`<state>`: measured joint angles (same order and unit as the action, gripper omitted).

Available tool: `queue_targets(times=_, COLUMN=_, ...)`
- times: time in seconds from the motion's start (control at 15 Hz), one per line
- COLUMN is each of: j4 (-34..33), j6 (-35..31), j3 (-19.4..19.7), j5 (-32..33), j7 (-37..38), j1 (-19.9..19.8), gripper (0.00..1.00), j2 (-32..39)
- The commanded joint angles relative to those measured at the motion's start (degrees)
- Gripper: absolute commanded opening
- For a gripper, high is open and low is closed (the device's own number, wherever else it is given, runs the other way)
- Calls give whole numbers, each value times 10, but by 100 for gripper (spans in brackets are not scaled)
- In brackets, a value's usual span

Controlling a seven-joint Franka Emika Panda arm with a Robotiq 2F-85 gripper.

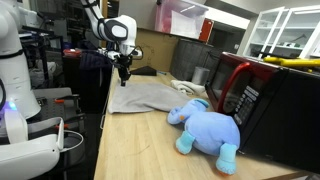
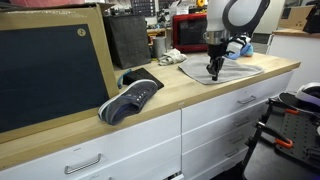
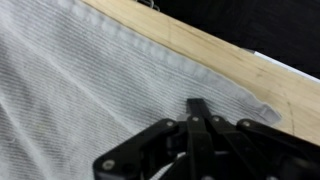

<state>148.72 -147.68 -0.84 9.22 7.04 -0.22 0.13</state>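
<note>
Pointing straight down at the wooden counter (image 1: pixel 130 150), the gripper (image 1: pixel 124 80) had its jaws pressed together, tips at the grey cloth (image 1: pixel 150 95), which lay spread flat beneath it. In an exterior view a blue plush elephant (image 1: pixel 205 130) lay at the cloth's four o'clock, just beside its edge.

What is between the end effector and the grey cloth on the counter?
Nothing visible. The shut end effector hangs right over the grey cloth near its edge; the wrist view shows cloth beneath it and the wooden counter beside the cloth. The blue plush toy lies well aside.
</note>
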Motion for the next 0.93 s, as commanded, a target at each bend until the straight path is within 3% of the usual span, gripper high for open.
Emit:
queue_targets(times=0.0, j4=25, j6=29, j3=-7, j5=-51, j7=-20, j1=12, gripper=0, j2=-12)
queue_targets(times=0.4, j4=44, j6=125, j3=-16, j5=-153, j7=-82, j1=31, gripper=0, j2=-57)
queue_targets(times=0.67, j4=12, j6=245, j3=-1, j5=-227, j7=-138, j1=28, gripper=0, j2=-102)
queue_targets(times=0.87, j4=-35, j6=307, j3=21, j5=-246, j7=-138, j1=15, gripper=0, j2=-128)
